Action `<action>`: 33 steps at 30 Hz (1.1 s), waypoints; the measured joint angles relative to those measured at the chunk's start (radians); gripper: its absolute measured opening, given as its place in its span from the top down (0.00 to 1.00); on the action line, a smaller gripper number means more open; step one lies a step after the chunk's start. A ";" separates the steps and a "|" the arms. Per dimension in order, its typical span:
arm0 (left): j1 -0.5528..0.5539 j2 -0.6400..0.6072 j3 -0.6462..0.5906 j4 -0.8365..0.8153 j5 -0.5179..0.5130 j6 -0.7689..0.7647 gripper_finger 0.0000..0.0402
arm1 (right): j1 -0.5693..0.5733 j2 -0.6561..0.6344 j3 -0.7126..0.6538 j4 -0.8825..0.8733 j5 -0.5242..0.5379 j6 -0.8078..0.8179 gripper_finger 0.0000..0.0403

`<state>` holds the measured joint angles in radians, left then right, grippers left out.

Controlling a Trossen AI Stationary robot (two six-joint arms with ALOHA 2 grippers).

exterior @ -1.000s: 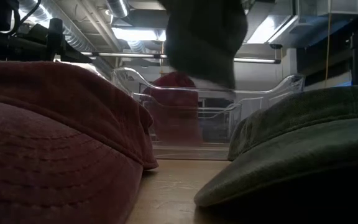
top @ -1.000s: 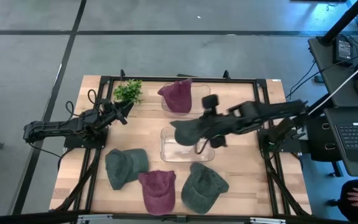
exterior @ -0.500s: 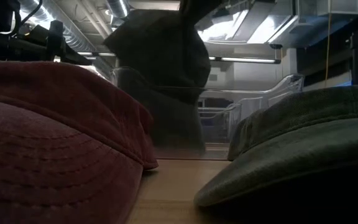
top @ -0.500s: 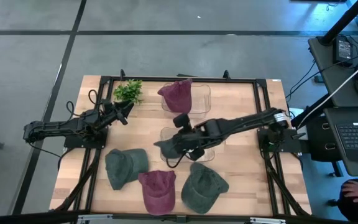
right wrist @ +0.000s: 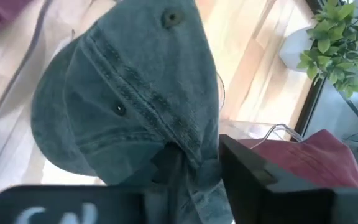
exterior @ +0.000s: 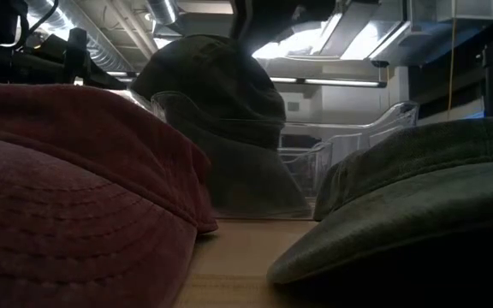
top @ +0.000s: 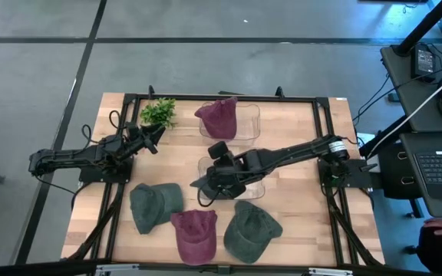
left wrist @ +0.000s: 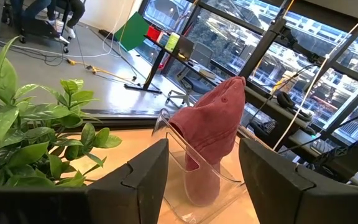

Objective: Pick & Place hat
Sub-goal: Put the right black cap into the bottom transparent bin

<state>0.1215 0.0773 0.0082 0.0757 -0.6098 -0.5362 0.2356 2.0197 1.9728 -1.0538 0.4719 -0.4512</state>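
1. Right gripper pinches a dark green cap inside the near clear bin
2. Three caps lie nearby; a maroon cap fills the far bin
3. Left gripper, beside the plant, hangs open
4. The arm hides the near bin's floor

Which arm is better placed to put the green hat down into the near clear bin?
The right gripper: it is shut on the green hat over the near clear bin. The left gripper waits apart.

My right gripper buried in folds of the green cap — its fingertips unseen, red cap and another green cap cut off by the low view's edges, clear bin partly hidden behind them.
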 joint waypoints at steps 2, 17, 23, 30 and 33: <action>0.000 0.000 0.000 0.000 0.000 0.000 0.52 | 0.000 -0.002 0.000 0.011 -0.018 0.002 0.70; 0.000 0.000 0.000 0.003 0.000 0.087 0.53 | -0.026 -0.010 0.223 -0.108 -0.087 0.266 0.48; 0.000 0.000 0.000 0.003 0.019 0.087 0.52 | 0.008 -0.011 0.322 -0.471 -0.174 0.687 0.48; 0.000 0.000 0.000 0.003 0.039 0.087 0.53 | 0.206 -0.072 0.222 -0.510 -0.162 0.999 0.48; 0.000 0.000 0.000 0.003 0.058 0.088 0.52 | 0.254 -0.144 0.161 -0.464 -0.191 1.194 0.49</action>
<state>0.1215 0.0771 0.0082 0.0792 -0.5521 -0.4479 0.4891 1.8755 2.1335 -1.5177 0.2805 0.7425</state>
